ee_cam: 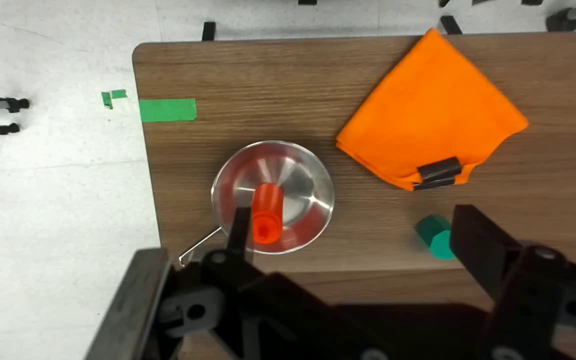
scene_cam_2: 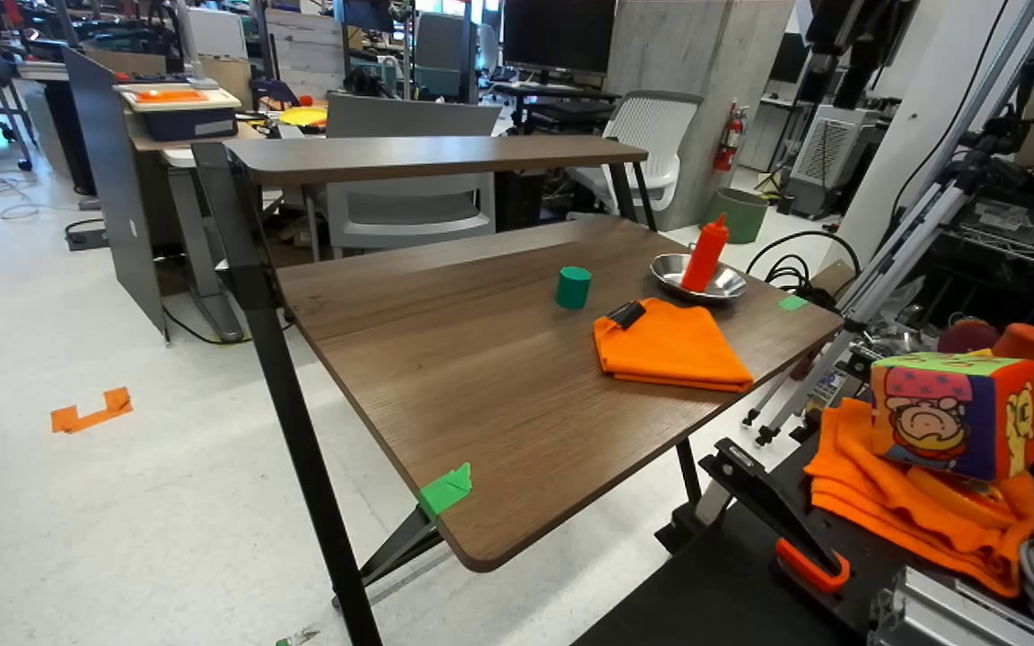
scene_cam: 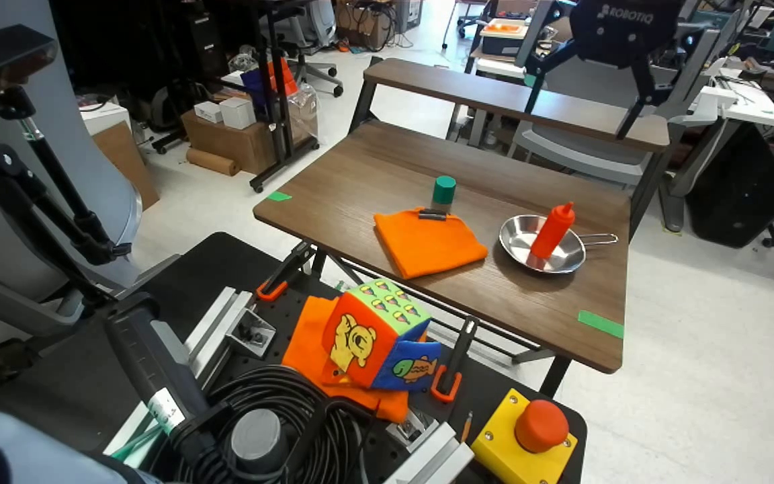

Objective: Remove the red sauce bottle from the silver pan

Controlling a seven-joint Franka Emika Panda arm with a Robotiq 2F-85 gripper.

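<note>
Red sauce bottle (scene_cam: 553,232) stands inside the silver pan (scene_cam: 519,234), nothing holding it. Gripper (scene_cam: 575,124) hangs well above the table (scene_cam: 387,171), spread wide, pinching nothing. Approach stage, by my reckoning; next calls for centring over the bottle, lowering, then closing round its body.

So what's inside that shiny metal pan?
The silver pan holds the red sauce bottle, standing upright; I see nothing else in it. The spot directly beneath the bottle is covered, so I can't tell what's there.
</note>
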